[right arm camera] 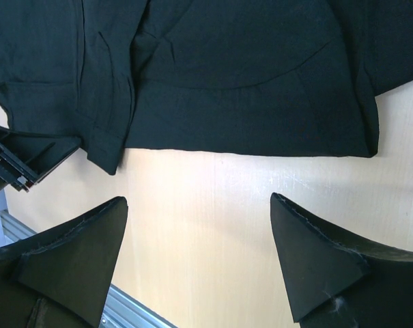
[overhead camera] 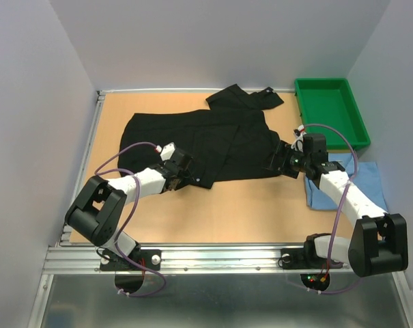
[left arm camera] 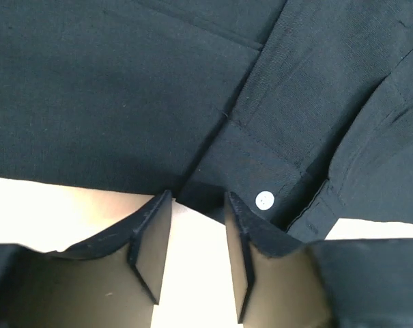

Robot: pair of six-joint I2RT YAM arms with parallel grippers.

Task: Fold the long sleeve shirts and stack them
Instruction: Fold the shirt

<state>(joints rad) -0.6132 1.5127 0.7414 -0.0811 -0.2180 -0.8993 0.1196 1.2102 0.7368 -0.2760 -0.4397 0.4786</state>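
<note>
Broadly, found the black shirt [overhead camera: 213, 140] spread across the far half of the worktop [overhead camera: 247, 212], rumpled and lapped over itself near the middle, with a sleeve thrown toward the far edge just short of the green tray [overhead camera: 329, 113]. Placed that tray in the far right corner, apart from both garments. Saw the light blue shirt [overhead camera: 343, 184] lying at the right side of the worktop, partly beneath the right arm [overhead camera: 349, 198], near the black one but not touching it.

Found the left arm [overhead camera: 138, 181] stretched to the near hem of the black shirt, left of centre. Read the left jaws as narrow but not shut. Made out, from the left wrist, a strip of bare worktop between the two fingers [left arm camera: 148, 239] and a corner of the dark hem right at their tips. Could not tell of any cloth actually pinched there. Noted a small white button [left arm camera: 264, 200] on a sleeve cuff, just beside one fingertip.

Found the right jaws spread wide and holding nothing, low over bare worktop at the black shirt's right-hand edge. Saw, from the right wrist, both fingers [right arm camera: 69, 253] well apart, pale wood between them, and the edge of the black cloth ahead of the tips, touching neither.
</note>
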